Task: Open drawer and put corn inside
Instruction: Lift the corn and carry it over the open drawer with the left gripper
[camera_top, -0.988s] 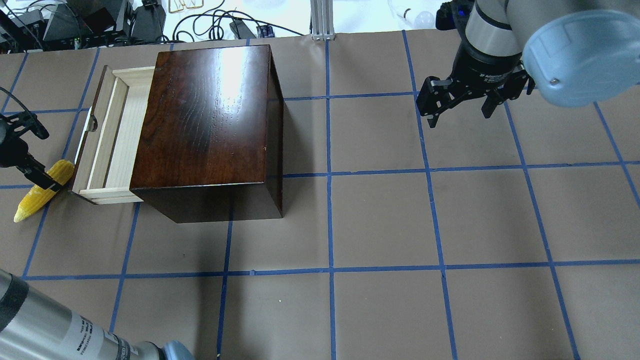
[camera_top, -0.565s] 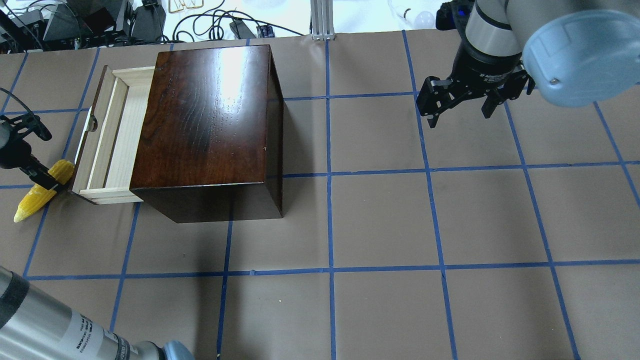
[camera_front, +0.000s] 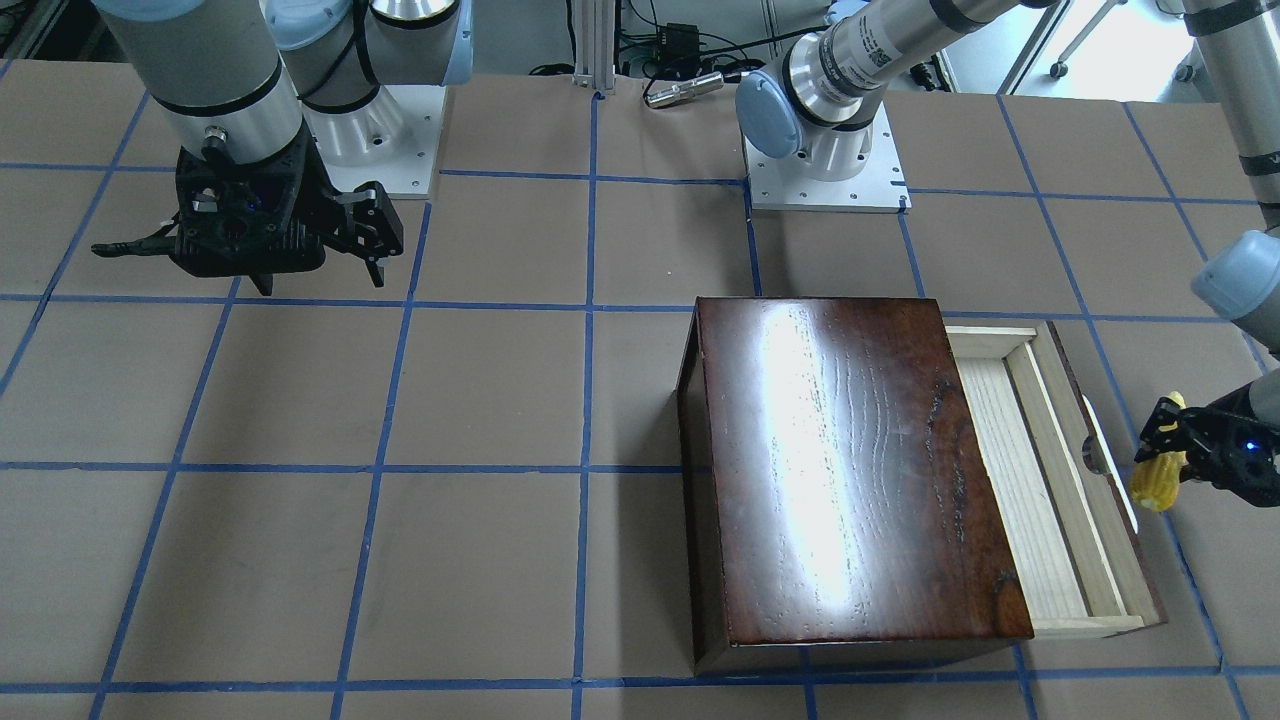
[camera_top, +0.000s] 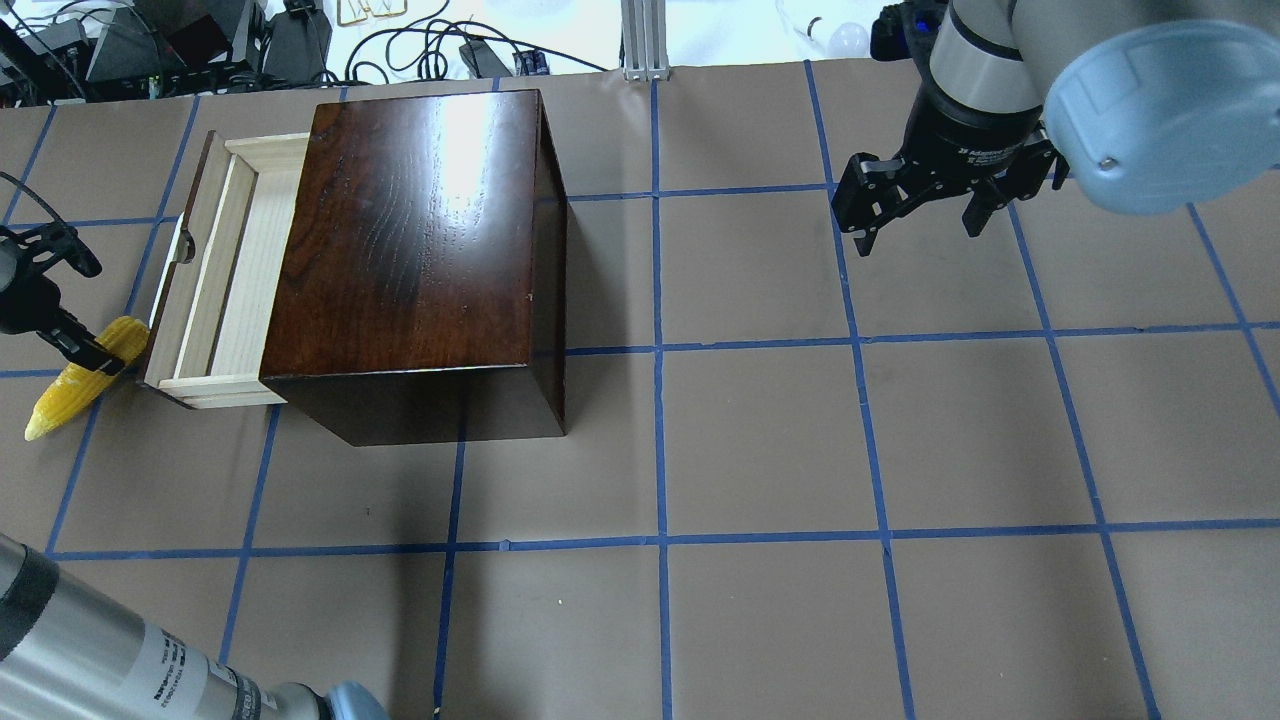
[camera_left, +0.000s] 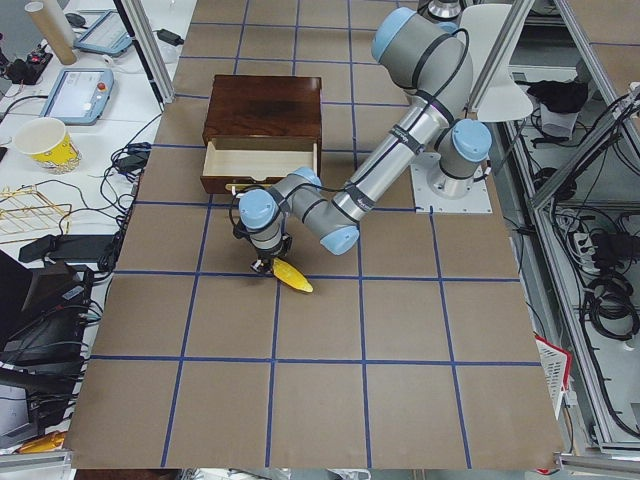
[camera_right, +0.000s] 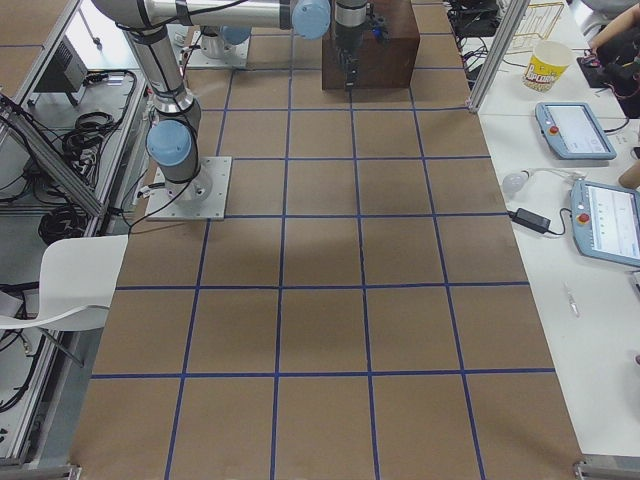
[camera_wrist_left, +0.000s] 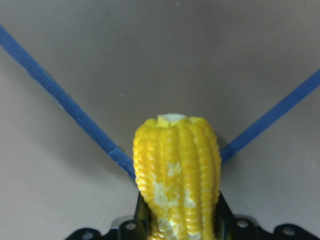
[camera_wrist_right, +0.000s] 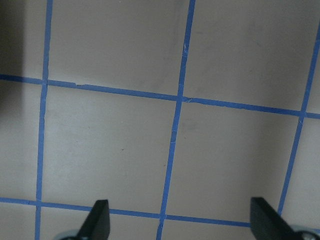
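The glossy dark-wood box stands at the table's left. Its pale drawer is pulled out and holds nothing. My left gripper is shut on the yellow corn just beside the drawer's front panel, outside the drawer. The corn slants with its tapered end pointing away from the box. In the left wrist view the corn sits between the fingers with table paper behind it. My right gripper is open, holds nothing, and hovers far to the right.
The brown table paper carries a blue tape grid. Cables and equipment lie beyond the far edge behind the box. The left arm's forearm crosses the near left corner.
The corn and my left gripper have shifted very slightly to the left. The drawer, the box and my right gripper have not moved.
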